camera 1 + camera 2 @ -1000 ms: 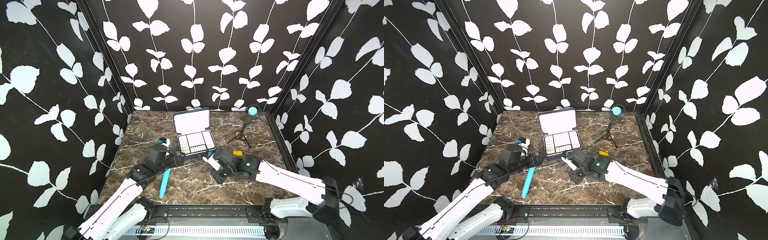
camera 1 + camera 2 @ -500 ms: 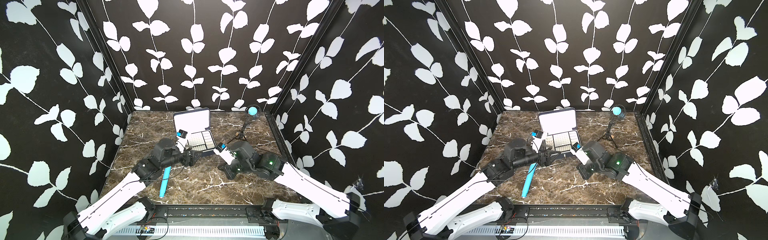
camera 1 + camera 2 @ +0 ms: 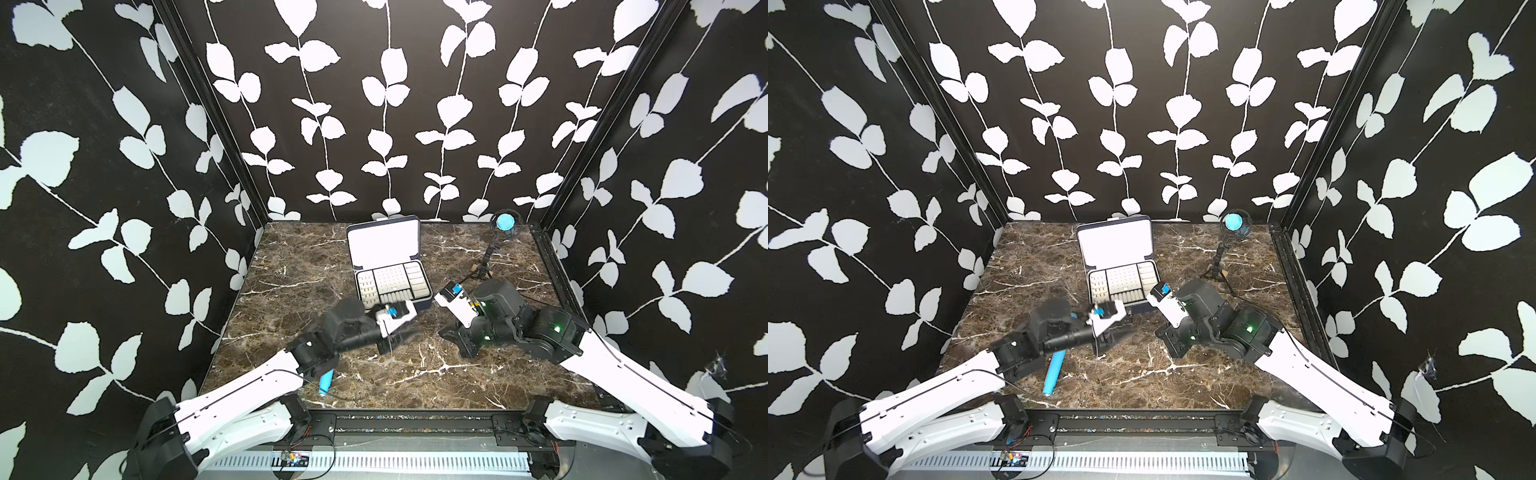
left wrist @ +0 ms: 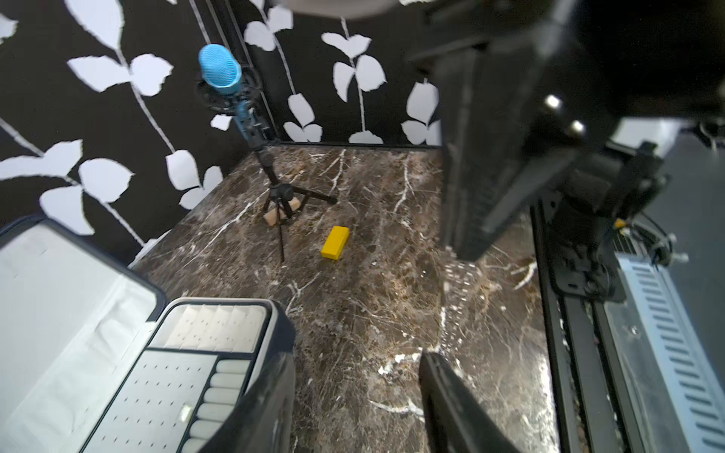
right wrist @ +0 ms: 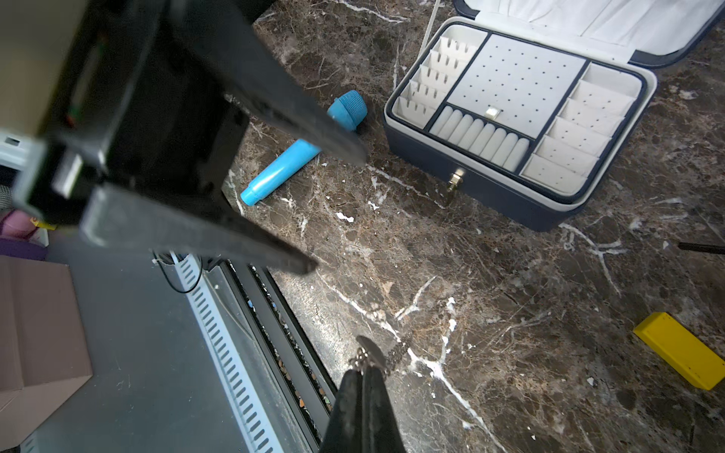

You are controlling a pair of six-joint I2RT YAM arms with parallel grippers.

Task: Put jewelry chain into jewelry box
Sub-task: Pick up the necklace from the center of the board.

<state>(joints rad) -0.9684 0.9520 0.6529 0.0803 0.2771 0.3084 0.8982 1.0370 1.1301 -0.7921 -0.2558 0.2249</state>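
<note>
The jewelry box lies open at the back middle of the marble table, lid up, white gridded tray showing. My right gripper hangs just off the box's front right corner. It is shut on the jewelry chain, and a short run of silvery links dangles from its tips. My left gripper is open in front of the box's near wall, with only bare marble between its fingers. The two grippers point toward each other.
A blue microphone lies on the table under my left arm. A yellow block sits right of the box. A small tripod with a blue head stands at the back right. Black rails edge the front.
My left gripper has swung right, from beside the box's left side to its front, and its jaws have narrowed. My right gripper has shifted right and stayed shut on the chain.
</note>
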